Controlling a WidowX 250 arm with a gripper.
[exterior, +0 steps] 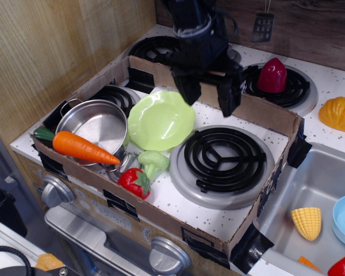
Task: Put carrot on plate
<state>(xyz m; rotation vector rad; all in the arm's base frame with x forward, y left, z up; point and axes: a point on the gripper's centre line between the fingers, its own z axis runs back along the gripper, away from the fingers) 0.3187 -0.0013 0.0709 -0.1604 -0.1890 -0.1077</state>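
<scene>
While the carrot (80, 148) balances on the pot (100, 127) rim at lower left, the wide-open, empty end effector (208, 92) could nudge it off.

Open air stood above the carrot (80, 148), which lay across the pot (98, 127) rim against the box wall (75, 172), while the plate (161, 120) lay bare just beside it, hemmed by broccoli (152, 162) and strawberry (135, 181) in front.
</scene>
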